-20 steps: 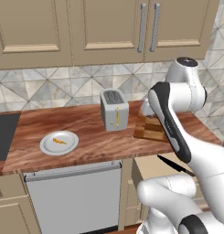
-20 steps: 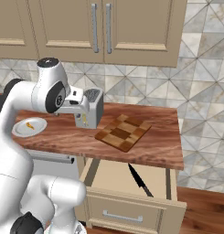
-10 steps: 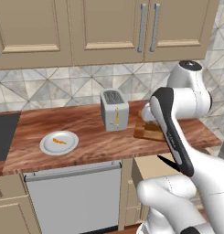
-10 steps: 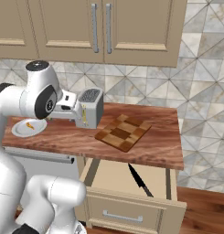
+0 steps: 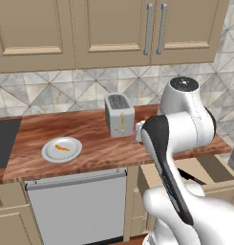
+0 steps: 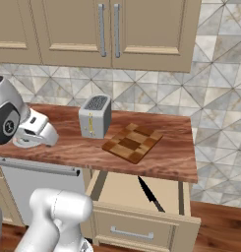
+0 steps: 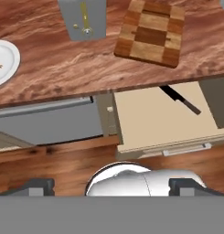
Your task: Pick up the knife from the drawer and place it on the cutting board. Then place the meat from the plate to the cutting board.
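With fingers spread wide, the gripper (image 7: pixel 111 185) has the knife (image 7: pixel 179 99) at one o'clock in the drawer (image 7: pixel 145 123), blade pointing eleven.

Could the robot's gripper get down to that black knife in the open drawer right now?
Probably yes. The drawer is pulled open, the knife lies uncovered on its floor, and the jaws stand open, high above it.

Even, diffuse lighting is seen throughout, with no glare. No shadow is seen under the countertop (image 6: pixel 156 165) edge onto the open drawer (image 6: pixel 117 192). Textures are rendered slightly soft and pixelated, and no edge distortion is noticed in any view
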Robot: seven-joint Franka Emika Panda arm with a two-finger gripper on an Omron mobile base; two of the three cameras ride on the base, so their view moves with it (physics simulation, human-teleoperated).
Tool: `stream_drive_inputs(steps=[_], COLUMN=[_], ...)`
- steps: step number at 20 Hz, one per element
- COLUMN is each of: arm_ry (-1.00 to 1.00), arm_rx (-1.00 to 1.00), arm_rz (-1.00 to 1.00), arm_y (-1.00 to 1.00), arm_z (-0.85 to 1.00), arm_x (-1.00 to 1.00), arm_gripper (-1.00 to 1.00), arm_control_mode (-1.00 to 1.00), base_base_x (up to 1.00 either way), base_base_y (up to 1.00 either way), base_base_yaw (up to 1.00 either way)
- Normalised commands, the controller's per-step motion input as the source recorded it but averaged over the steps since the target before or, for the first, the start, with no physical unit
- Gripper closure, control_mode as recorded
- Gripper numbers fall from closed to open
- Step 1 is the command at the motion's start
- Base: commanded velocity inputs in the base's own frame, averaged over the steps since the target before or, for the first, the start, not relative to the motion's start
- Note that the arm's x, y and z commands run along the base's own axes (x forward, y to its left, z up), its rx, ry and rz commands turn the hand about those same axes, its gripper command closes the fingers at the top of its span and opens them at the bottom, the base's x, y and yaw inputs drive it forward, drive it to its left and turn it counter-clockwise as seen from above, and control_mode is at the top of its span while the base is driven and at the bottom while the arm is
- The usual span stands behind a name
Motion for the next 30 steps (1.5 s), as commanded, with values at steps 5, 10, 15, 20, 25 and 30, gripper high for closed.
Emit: stream_drive_inputs(steps=[5, 10, 15, 20, 25, 30], arm_ry=[0.00, 0.00, 0.00, 0.00, -0.01, 0.00], arm_rx=[0.00, 0.07, 0.06, 0.00, 0.00, 0.00], arm_rz=[-0.07, 0.09, 0.16, 0.14, 0.14, 0.11], arm_y=[0.11, -0.42, -0.09, 0.00, 0.00, 0.00], arm_z=[0.10, 0.10, 0.02, 0.00, 0.00, 0.00], arm_x=[0.09, 0.53, 0.31, 0.22, 0.13, 0.20], arm_gripper=[-1.00, -1.00, -1.00, -1.00, -1.00, -1.00], arm_control_mode=[-1.00, -1.00, -1.00, -1.00, -1.00, -1.00], base_base_x=[0.00, 0.00, 0.00, 0.00, 0.00, 0.00], base_base_y=[0.00, 0.00, 0.00, 0.00, 0.00, 0.00], base_base_yaw=[0.00, 0.00, 0.00, 0.00, 0.00, 0.00])
